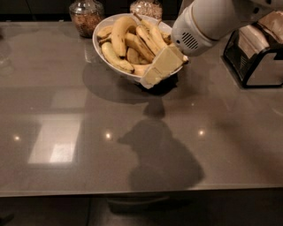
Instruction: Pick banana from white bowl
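A wide, glossy white bowl stands at the back of the grey countertop, piled with several yellow bananas. My gripper comes in from the upper right on a white arm. Its cream-coloured end hangs over the bowl's front right rim and hides the bananas on that side. It holds nothing that I can see.
Two glass jars with brown and beige contents stand behind the bowl, one at the left and one behind it. A black wire holder with paper napkins stands at the right edge. The arm's shadow lies on the countertop.
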Controlling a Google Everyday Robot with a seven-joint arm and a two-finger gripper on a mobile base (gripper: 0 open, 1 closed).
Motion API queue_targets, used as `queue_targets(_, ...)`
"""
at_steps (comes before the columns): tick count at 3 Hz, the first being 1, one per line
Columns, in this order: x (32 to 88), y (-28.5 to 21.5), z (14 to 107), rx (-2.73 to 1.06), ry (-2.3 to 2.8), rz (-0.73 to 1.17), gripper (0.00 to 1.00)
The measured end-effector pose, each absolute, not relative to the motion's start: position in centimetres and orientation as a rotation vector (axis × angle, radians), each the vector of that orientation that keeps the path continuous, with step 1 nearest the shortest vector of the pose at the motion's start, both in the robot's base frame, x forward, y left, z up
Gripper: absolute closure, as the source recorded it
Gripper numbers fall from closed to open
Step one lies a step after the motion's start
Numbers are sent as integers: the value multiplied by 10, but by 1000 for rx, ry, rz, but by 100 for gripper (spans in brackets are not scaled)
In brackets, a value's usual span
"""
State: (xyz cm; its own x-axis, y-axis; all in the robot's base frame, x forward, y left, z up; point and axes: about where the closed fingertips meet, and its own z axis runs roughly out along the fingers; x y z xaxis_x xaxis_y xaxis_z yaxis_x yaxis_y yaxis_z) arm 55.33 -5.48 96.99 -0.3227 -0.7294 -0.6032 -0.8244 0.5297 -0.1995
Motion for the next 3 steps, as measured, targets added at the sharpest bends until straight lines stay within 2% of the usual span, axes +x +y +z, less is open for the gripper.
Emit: queue_targets(3, 585, -30, 989, -1194, 1972, 249, 0)
